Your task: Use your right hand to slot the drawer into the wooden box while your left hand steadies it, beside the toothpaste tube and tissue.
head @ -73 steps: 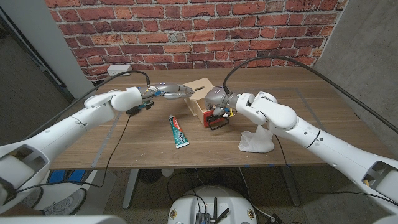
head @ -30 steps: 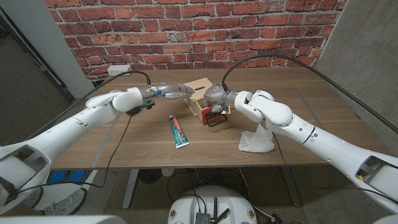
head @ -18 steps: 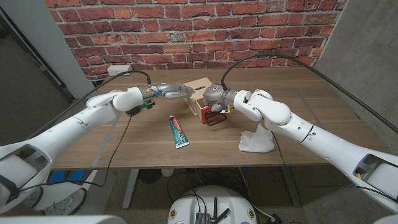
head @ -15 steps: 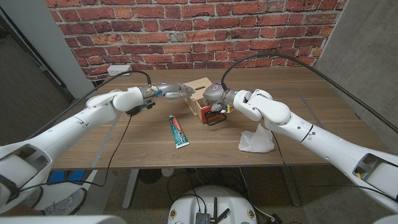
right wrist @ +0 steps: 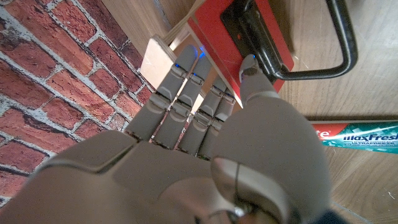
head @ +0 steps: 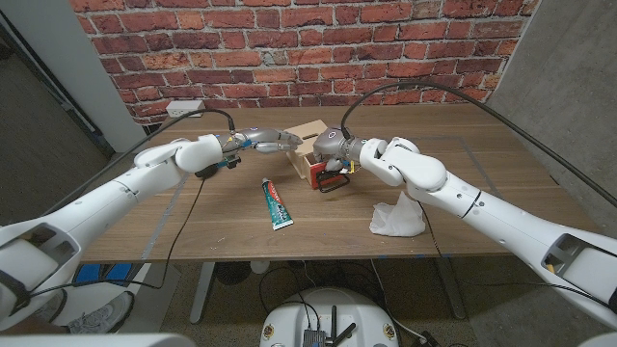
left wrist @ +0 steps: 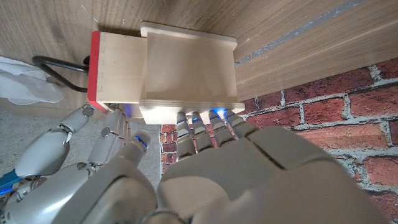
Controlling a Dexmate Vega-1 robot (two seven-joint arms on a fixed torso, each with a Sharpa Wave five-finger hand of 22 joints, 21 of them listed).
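Wooden table w/ long plank top, brick wall behind its far edge. Light plywood box sits near table's middle, toward the far edge; in left wrist view the box shows a flat pale panel. Drawer w/ red front and black wire handle sticks part-way out of the box's near side, not fully in; left wrist view shows the drawer w/ its red edge well clear of the box mouth, right wrist view shows the red front and the handle loop.

Left hand reaches in from table's left side, fingers stretched out, tips pressed against the box's left side; left wrist view has fingertips touching the box edge. It braces, grasps nothing.

Right hand comes from the right, over the box/drawer junction; in right wrist view its fingers lie along the drawer's side and thumb tip touches the red front by the handle. Looks like a grasp on the drawer.

Crumpled white tissue lies toward the table's near edge, right of the box, under the right forearm. Green-white toothpaste tube lies flat left of the drawer, toward the near edge, apart from both; also seen in right wrist view.

White power strip at table's far left corner.
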